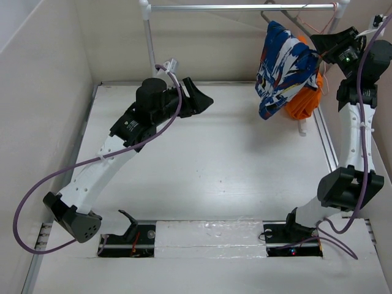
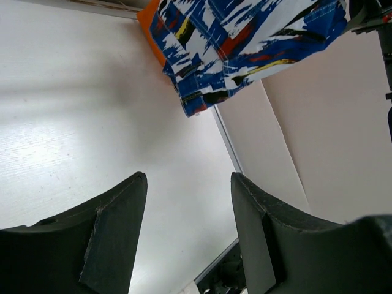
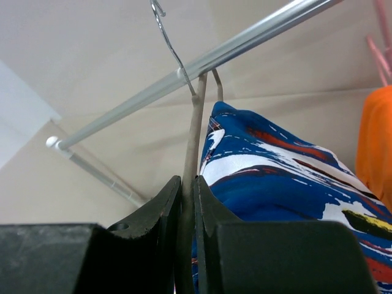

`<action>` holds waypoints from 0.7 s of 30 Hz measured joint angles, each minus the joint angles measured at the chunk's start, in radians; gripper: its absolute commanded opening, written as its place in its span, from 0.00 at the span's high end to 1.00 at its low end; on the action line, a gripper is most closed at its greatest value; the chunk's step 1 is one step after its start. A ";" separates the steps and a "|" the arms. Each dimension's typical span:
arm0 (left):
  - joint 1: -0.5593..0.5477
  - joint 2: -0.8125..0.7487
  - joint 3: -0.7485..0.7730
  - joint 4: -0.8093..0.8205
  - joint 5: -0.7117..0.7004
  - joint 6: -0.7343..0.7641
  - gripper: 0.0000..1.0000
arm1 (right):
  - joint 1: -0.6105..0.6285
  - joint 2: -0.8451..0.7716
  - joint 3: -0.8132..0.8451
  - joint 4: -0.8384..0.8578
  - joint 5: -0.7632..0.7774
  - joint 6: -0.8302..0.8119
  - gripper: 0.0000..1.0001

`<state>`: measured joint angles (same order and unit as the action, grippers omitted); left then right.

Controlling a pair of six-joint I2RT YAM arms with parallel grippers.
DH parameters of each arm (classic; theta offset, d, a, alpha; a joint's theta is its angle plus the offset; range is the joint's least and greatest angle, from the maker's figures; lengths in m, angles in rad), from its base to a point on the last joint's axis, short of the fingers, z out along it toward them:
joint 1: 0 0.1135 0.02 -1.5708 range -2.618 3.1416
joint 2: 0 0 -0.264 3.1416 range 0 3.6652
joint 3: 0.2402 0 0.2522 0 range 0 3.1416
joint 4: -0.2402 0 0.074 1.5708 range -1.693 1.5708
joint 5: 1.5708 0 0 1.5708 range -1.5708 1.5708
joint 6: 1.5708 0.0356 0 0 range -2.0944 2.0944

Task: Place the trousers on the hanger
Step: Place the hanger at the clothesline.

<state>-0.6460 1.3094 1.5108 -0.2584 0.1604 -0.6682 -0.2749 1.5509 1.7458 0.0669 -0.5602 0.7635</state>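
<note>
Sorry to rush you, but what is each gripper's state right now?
Left gripper: open, holding nothing.
Right gripper: closed on the hanger.

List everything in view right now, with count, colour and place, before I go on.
trousers: 1, blue with white, red, black and yellow patches, hanging below the rail, back right
hanger: 1, grey, up at the rail beside the trousers
orange garment: 1, orange, hanging just right of the trousers
wire hanger: 1, pink, far right by the rail
rail: 1, silver-white, across the back
table: 1, white, under both arms
left end effector: 1, black, open and empty above the table
right end effector: 1, black, shut on the hanger
</note>
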 measured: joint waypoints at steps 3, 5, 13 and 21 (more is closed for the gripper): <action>0.000 0.000 -0.012 0.000 0.000 0.000 0.48 | -0.014 0.031 0.018 0.001 0.013 -0.001 1.00; 0.000 0.000 -0.017 0.000 0.000 0.000 0.48 | -0.021 0.047 0.018 0.001 0.019 0.000 1.00; 0.000 -0.008 -0.054 -0.001 -0.007 0.000 0.47 | -0.021 0.094 0.004 0.000 0.076 -0.013 1.00; 0.000 -0.007 -0.079 -0.014 -0.027 0.010 0.44 | 0.006 0.079 -0.103 0.076 0.097 -0.040 0.49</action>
<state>-0.6460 1.3022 1.4315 -0.2722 0.1333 -0.6582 -0.2687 1.6302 1.6428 0.1425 -0.4637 0.7231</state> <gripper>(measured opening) 0.551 0.402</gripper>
